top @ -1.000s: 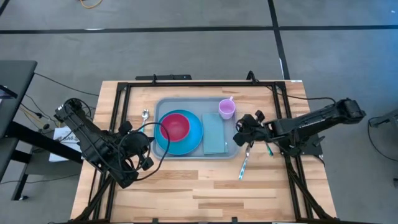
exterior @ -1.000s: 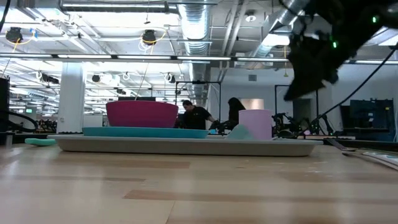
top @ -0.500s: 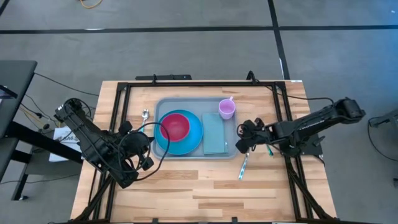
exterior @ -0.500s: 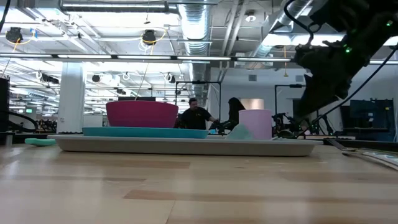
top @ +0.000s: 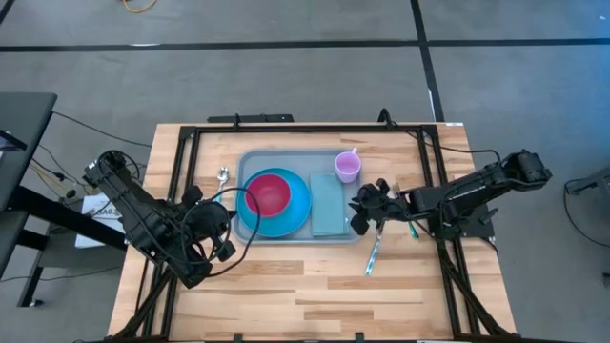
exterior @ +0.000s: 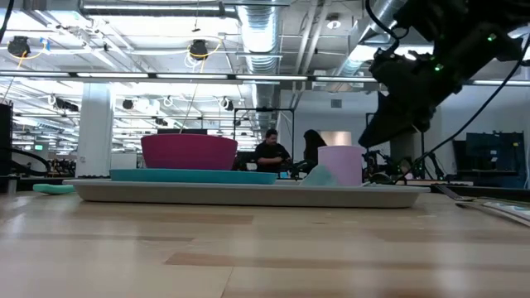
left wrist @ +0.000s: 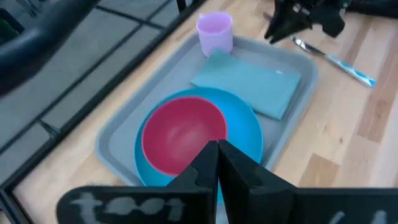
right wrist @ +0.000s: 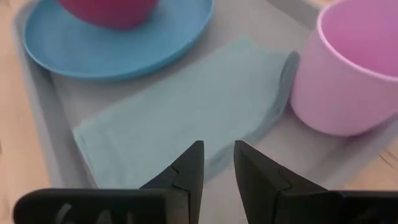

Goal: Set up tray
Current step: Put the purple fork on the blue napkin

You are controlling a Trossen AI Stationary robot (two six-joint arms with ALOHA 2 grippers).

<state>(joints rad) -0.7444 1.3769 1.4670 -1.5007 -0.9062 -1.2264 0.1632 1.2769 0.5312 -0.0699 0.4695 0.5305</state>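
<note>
One tray (top: 250,165) lies on the wooden surface (top: 286,286), toward its far edge, between the two arms. On it sit four things: one blue plate (top: 297,205), one red bowl (top: 270,193) on that plate, one pale-teal napkin (top: 330,206) just beside the plate, and one pink cup (top: 347,167) at the far corner by the napkin. Three utensils lie off the tray on the surface: one spoon (top: 223,175) by its left end and two utensils, one blue-handled and one teal-handled, near its right end. The right end effector (top: 362,211) hovers over the tray's right rim, its fingers (right wrist: 186,168) slightly apart with nothing between them, pointing at the napkin. The left end effector (left wrist: 216,163), fingers pressed together, waits at the tray's left end.
</note>
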